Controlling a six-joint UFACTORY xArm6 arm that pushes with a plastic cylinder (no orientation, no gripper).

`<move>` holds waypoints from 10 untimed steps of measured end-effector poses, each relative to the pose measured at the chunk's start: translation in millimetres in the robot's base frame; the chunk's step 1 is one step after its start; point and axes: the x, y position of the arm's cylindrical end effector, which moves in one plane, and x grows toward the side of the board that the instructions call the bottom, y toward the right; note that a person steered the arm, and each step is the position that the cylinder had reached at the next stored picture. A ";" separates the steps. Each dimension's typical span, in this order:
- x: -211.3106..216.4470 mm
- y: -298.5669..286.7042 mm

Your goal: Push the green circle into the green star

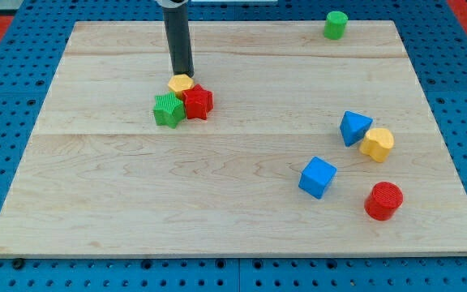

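No jaws on me, only rod; my tip [183, 73] sits at top edge of yellow block [180, 83], near board's top-left part. Green star [167, 109] just below, touching red star [198, 102] and yellow block. Green circle [336, 24] far off at top-right corner, upright, alone. Blue triangular block [353, 127], yellow heart [377, 143], blue cube [317, 177], red cylinder [383, 200] cluster toward bottom-right.

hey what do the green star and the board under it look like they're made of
The green star looks like matte plastic, probably 3D-printed: fine parallel ridges run across its top, and the colour is flat and uniform. The board looks like pale, unfinished or lightly finished wood: long grain streaks and seams between joined planks show, with little gloss. My tip sits just above the yellow block beside the star.
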 end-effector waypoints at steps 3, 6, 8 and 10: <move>-56.3 259.3; -110.5 212.0; -117.0 82.8; -70.3 28.2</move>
